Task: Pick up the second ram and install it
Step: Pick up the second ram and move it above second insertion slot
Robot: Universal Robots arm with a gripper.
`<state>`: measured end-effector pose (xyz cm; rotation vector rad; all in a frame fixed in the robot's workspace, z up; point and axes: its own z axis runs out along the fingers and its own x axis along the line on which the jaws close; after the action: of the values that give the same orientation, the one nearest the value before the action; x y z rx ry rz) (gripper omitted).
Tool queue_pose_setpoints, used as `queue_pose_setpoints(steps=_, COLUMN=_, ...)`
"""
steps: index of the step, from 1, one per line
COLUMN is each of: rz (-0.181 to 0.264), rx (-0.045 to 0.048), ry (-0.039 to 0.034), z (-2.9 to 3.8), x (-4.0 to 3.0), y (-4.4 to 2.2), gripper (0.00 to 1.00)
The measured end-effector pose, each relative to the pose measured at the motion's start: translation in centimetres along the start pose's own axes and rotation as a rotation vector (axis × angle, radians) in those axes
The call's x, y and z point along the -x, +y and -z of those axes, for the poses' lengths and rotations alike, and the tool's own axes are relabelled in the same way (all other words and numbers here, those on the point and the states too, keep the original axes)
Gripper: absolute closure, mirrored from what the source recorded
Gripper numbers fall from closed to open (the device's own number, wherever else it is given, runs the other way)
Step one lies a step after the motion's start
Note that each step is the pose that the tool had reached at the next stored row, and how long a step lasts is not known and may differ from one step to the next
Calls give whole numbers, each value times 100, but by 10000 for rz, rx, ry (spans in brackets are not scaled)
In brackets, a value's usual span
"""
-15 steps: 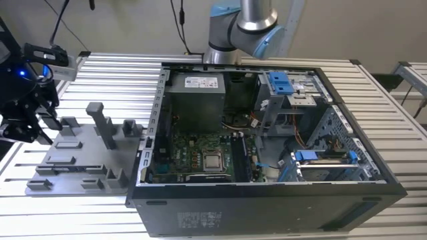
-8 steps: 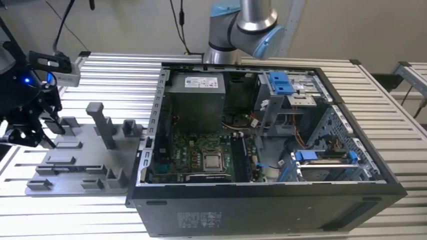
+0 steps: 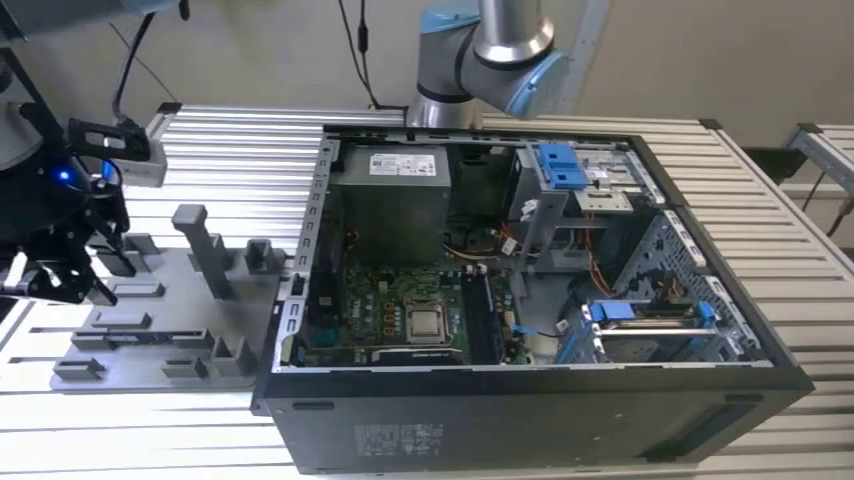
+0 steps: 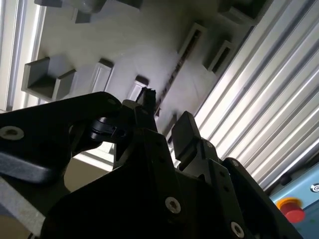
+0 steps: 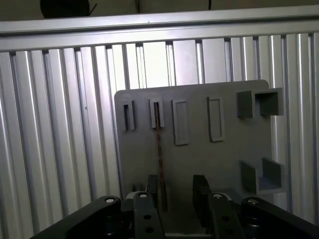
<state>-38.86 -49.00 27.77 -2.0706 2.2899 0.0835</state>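
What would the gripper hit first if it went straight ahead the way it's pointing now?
Probably the memory stick, which stands on edge in the grey tray. The open gripper points at it, with the stick off to one side of the gap. Depth is unclear, so it may reach the tray itself.

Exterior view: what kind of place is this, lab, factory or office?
Probably a robotics lab or test cell for PC assembly: an open computer case lies on a ribbed aluminium table, a grey fixture tray sits beside it, and a robot arm rises behind the case.
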Motion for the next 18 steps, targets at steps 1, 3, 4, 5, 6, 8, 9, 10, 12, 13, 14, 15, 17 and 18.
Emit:
queue_pose_setpoints(steps=1, rz=0, rx=0, ry=0, z=-16, x=-1, y=0, gripper=58)
queue_pose_setpoints(steps=3, rz=3, rx=1, ry=4, z=-42, x=-3, y=0, gripper=58)
queue_pose_setpoints(steps=4, rz=6, rx=1, ry=4, z=-57, x=-5, y=0, gripper=58)
queue_pose_setpoints(steps=5, rz=10, rx=1, ry=4, z=-74, x=-6, y=-1, gripper=58)
queue_pose_setpoints(steps=6, rz=15, rx=1, ry=5, z=-91, x=-7, y=0, gripper=58)
queue_pose_setpoints(steps=8, rz=26, rx=1, ry=10, z=-124, x=-9, y=-1, gripper=58)
queue_pose_setpoints(steps=9, rz=37, rx=6, ry=39, z=-130, x=-10, y=0, gripper=58)
queue_pose_setpoints(steps=10, rz=54, rx=13, ry=96, z=-134, x=-10, y=1, gripper=58)
queue_pose_setpoints(steps=12, rz=84, rx=14, ry=140, z=-157, x=-12, y=-1, gripper=58)
queue_pose_setpoints(steps=13, rz=97, rx=15, ry=141, z=-175, x=-14, y=-1, gripper=58)
queue_pose_setpoints(steps=14, rz=111, rx=15, ry=141, z=-193, x=-15, y=-1, gripper=58)
queue_pose_setpoints(steps=15, rz=123, rx=16, ry=142, z=-211, x=-16, y=-1, gripper=58)
queue_pose_setpoints(steps=17, rz=147, rx=18, ry=145, z=-239, x=-18, y=-1, gripper=58)
queue_pose_setpoints(steps=18, rz=159, rx=18, ry=147, z=-253, x=-19, y=-1, gripper=58)
